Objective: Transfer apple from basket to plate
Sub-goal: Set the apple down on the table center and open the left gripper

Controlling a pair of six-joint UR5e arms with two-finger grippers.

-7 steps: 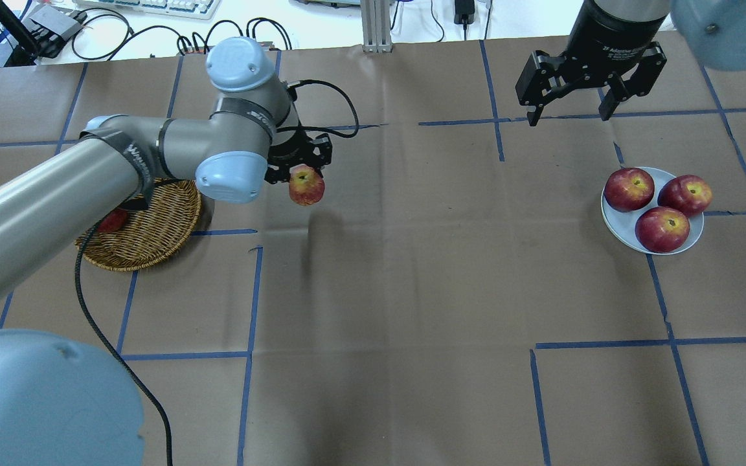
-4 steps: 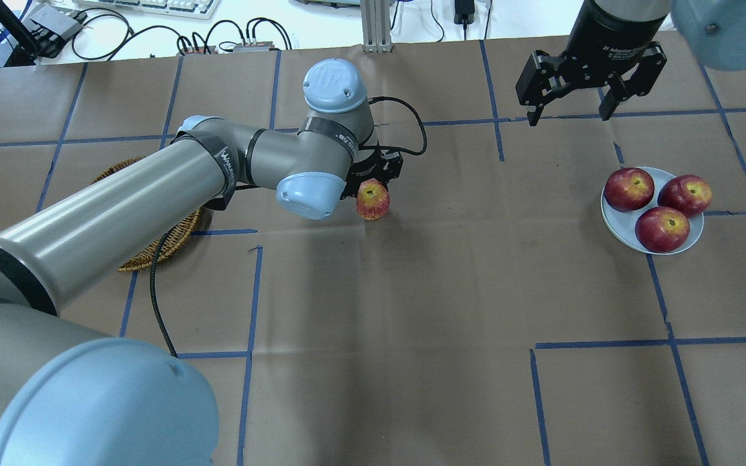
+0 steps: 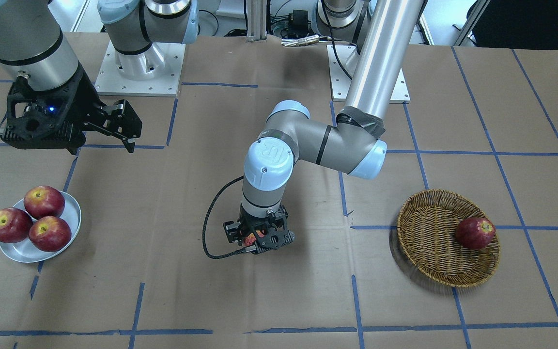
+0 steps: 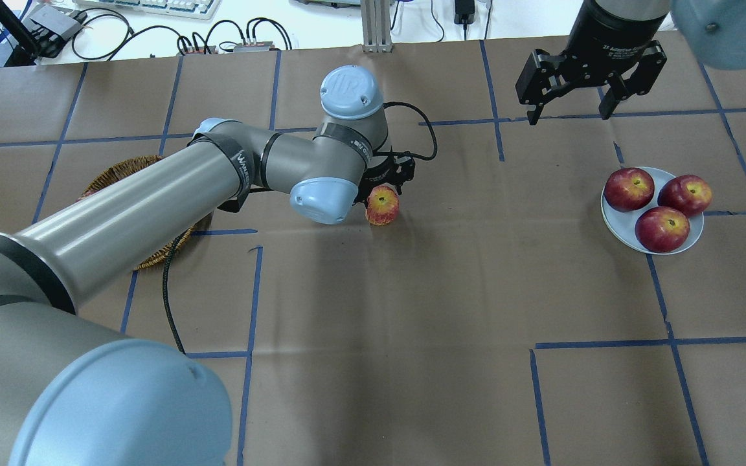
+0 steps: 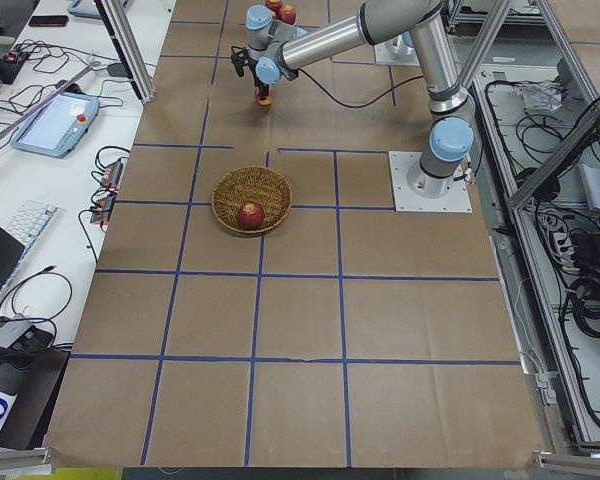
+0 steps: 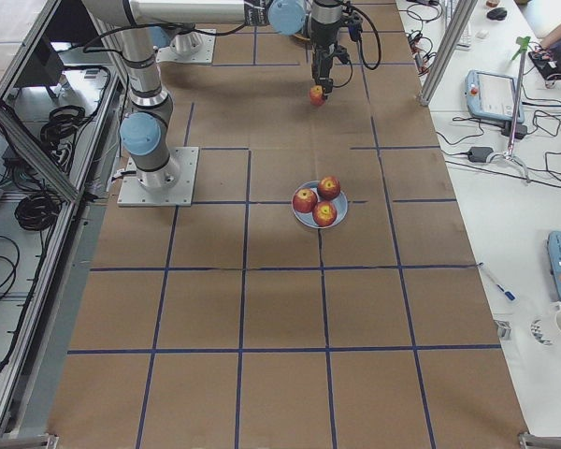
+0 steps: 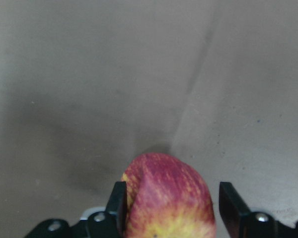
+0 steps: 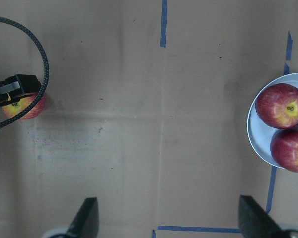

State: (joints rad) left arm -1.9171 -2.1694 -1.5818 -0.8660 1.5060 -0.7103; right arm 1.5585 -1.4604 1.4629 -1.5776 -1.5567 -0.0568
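Note:
My left gripper (image 4: 384,196) is opening around the apple (image 4: 382,206), red with a yellow-orange blush, low over the brown paper near the table's middle. The left wrist view shows the apple (image 7: 166,198) between both fingers, the table close below. The wicker basket (image 3: 429,232) stands on the robot's left, partly hidden by my left arm in the overhead view (image 4: 159,249). The pale plate (image 4: 693,236) lies at the right with three dark red apples. My right gripper (image 4: 567,116) hangs open and empty, beyond the plate.
One dark red apple (image 3: 475,232) lies in the basket. The three apples (image 4: 661,228) nearly fill the plate. A black cable (image 3: 209,228) loops beside my left wrist. The paper between the apple at my left gripper and the plate is mostly bare.
My left arm has carried the apple from beside the basket rightward toward the table's middle and lower. The right gripper has not moved.

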